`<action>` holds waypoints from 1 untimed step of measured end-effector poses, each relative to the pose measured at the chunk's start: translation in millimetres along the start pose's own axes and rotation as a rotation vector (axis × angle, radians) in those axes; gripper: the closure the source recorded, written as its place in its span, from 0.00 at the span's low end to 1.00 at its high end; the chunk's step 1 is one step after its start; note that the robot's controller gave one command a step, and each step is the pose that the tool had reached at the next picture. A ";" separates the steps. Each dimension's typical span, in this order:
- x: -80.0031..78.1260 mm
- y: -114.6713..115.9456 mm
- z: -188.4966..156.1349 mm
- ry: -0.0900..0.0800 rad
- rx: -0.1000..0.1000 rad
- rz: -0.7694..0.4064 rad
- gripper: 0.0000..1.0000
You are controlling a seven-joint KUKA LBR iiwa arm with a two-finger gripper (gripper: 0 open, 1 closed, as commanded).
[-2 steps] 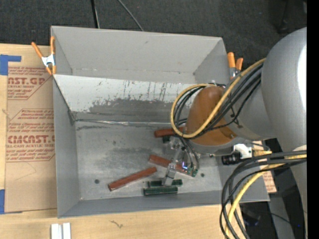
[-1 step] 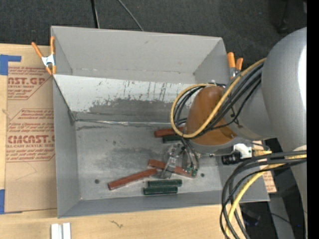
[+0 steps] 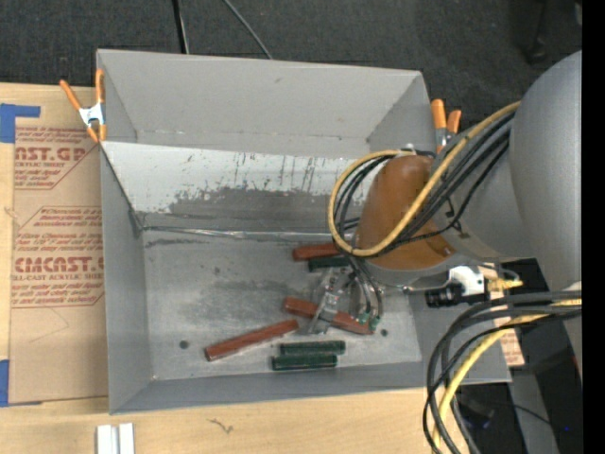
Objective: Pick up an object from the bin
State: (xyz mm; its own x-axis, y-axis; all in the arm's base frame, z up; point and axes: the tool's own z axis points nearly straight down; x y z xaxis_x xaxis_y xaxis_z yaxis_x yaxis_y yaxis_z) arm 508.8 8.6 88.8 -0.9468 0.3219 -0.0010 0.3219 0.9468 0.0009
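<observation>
The gripper (image 3: 336,303) is low in the grey metal bin (image 3: 236,102), just above the dark green bar (image 3: 307,356) as the camera sees it, and apart from that bar. The dark green bar lies flat on the bin floor close to the near wall, lengthwise along it, and looks like two slim dark pieces side by side. One red-brown stick lies right at the gripper's tip. Its left end (image 3: 301,305) is up and slightly left of the green bar, with the middle reaching under the gripper. Its right end is up and right of the green bar's right end, tilted, and touching or nearly touching the gripper's underside. The gripper's metal parts and small wires crowd over the stick, so I cannot tell whether it is spread or closed, or whether the stick is caught in it. A long red-brown stick (image 3: 250,340) lies just left of the green bar, slanting down to the left, with its upper end near the bar's left end. A third red-brown stick (image 3: 315,252) lies well above the green bar, past the gripper, near the foot of the far sloping wall. Above and right of the green bar, the arm's orange cover (image 3: 402,211) hangs over the bin, looped with black and yellow cables (image 3: 342,206).
</observation>
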 end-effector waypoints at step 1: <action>0.1 0.4 -8.5 0.001 0.000 0.000 1.00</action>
State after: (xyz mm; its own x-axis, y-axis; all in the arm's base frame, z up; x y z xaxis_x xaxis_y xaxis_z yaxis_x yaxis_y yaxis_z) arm 508.8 9.0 97.3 -0.9468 0.3218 -0.0004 0.3218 0.9468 0.0008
